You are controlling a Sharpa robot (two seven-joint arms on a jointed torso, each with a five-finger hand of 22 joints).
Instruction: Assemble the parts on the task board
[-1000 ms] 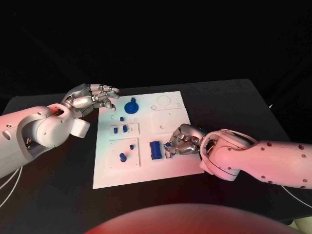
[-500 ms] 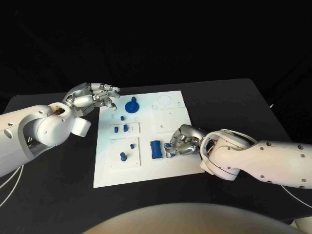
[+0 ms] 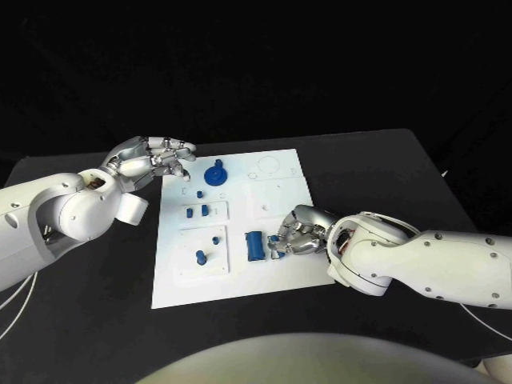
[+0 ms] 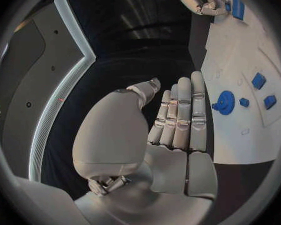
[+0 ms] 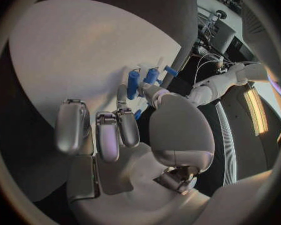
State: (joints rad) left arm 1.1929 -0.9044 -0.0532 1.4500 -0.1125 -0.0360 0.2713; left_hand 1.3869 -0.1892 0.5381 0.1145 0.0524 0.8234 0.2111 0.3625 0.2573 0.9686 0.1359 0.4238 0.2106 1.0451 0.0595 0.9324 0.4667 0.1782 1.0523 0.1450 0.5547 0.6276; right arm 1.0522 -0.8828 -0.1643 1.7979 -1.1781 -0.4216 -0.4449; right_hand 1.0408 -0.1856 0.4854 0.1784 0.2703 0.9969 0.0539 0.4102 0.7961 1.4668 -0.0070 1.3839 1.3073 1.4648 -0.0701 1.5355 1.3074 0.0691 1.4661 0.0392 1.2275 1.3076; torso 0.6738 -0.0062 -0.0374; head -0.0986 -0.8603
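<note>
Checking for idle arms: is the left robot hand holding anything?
No, it holds nothing: the left robot hand has bare fingers held together, beside the board near the blue gear.

The white task board (image 3: 282,276) lies flat mid-table, a rectangle tilted slightly. A blue gear-shaped part (image 3: 216,175) stands near its 11 o'clock corner. Two small blue blocks (image 3: 196,213) sit in a raised panel toward 9 o'clock. Two blue pegs (image 3: 206,250) stand at 8 o'clock. A larger blue block (image 3: 254,246) lies near the centre.
</note>
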